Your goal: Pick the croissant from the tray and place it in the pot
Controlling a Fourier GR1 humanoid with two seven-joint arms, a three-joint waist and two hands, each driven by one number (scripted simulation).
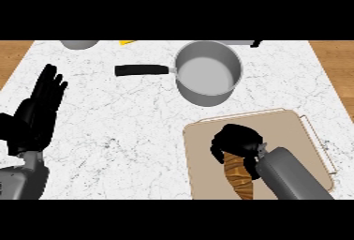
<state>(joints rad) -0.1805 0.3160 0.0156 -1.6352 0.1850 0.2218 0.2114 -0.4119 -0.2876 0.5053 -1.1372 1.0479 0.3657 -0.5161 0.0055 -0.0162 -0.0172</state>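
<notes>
A brown croissant (239, 177) lies on the beige tray (287, 124) at the lower right of the head view. My right hand (237, 138) is down over the croissant's far end, fingers curled round it and hiding that end. The grey pot (207, 70) with a black handle (142, 70) stands on the counter just beyond the tray. My left hand (38, 110) rests at the left edge, fingers straight and pointing up, holding nothing.
A grey round vessel (79, 44) and a small yellow item (127, 41) sit at the counter's far edge. Another grey object (242, 42) with a dark tip shows behind the pot. Wooden floor flanks the white marble counter (124, 140).
</notes>
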